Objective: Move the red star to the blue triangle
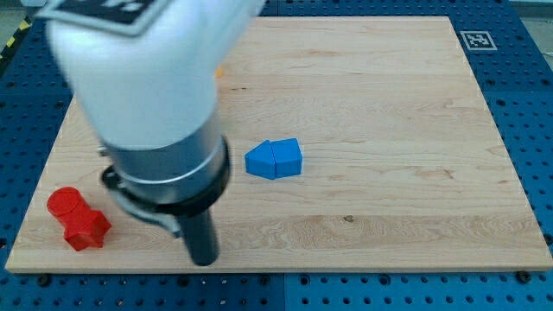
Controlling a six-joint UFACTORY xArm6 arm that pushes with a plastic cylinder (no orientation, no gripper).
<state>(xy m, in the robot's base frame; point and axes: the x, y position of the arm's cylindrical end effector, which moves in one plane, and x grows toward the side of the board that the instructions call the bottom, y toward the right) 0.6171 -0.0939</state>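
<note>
A wooden board (389, 130) is laid on a blue pegboard (536, 130), with 1 black-and-white marker (474, 40) seen at the board's top-right corner.

Board (389, 130): pale wood, visible grain, smooth matt. Red blocks (78, 218), blue blocks (275, 159): matt, plastic-looking. Arm housing (138, 60): glossy white shell, grey band. Rod (200, 238): dark, matt.
</note>
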